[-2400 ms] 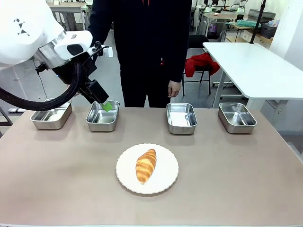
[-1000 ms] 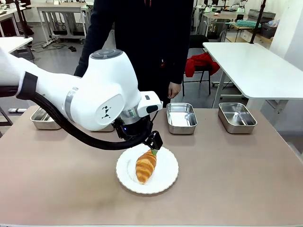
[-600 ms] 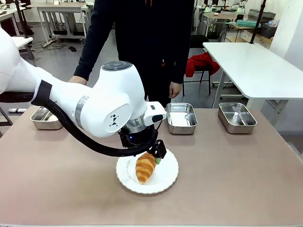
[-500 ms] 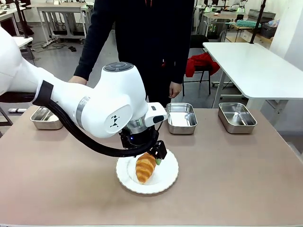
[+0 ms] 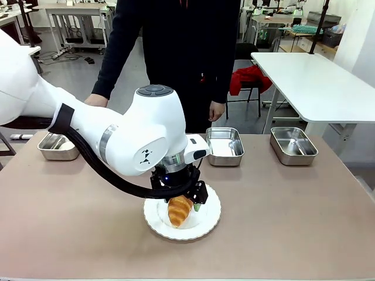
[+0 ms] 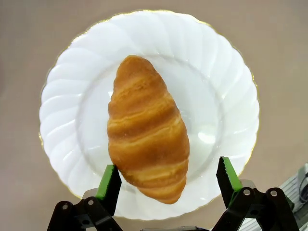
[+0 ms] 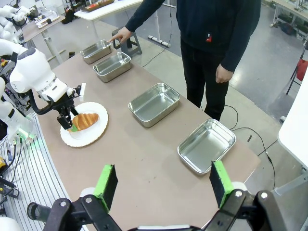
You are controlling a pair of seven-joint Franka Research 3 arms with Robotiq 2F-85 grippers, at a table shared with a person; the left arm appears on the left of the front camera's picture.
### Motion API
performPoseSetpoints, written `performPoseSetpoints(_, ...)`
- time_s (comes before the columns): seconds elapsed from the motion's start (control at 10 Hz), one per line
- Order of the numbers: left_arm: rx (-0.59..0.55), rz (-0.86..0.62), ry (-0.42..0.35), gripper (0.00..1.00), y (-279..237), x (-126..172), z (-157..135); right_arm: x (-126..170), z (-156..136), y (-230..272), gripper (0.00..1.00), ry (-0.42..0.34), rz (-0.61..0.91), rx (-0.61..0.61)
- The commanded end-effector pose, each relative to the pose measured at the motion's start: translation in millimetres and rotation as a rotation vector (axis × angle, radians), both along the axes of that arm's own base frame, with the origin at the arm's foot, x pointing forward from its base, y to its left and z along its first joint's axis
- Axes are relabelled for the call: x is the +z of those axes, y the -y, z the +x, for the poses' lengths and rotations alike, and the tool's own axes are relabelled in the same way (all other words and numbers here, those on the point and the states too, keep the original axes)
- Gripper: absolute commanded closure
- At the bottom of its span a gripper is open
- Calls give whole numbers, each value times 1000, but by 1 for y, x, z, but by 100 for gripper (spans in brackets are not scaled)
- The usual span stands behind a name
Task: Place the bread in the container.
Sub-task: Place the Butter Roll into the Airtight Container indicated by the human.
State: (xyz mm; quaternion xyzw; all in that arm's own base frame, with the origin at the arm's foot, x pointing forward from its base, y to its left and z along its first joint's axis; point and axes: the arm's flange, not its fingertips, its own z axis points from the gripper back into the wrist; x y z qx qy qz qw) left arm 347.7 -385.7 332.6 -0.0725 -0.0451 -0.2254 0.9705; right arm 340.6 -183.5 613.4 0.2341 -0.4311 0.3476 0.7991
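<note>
- The brown table carries everything.
- The white left arm bends down over the table's middle.
- A person in dark clothes stands at the far side, one hand pointing just beside the leftmost pan.
- Four shiny steel containers sit in a row along the far edge, all empty.
- A round white plate with a fluted rim lies near the middle.
- The bread lies on the plate (golden-brown, ridged, tapered at both ends).
- The left gripper is spread wide, its green pads straddling the croissant's near end.
- The right gripper hangs high above the table, also released.
</note>
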Motion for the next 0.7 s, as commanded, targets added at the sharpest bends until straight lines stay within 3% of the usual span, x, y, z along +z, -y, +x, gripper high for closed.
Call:
performPoseSetpoints(0.0,27,33,15,0,12,-12,4,1,1,0,0,23,17,9)
performPoseSetpoints(0.5,30,39,22,0,10,-29,10,1,1,0,0,23,17,9)
performPoseSetpoints(0.6,33,42,24,9,8,-28,10,1,1,0,0,23,17,9)
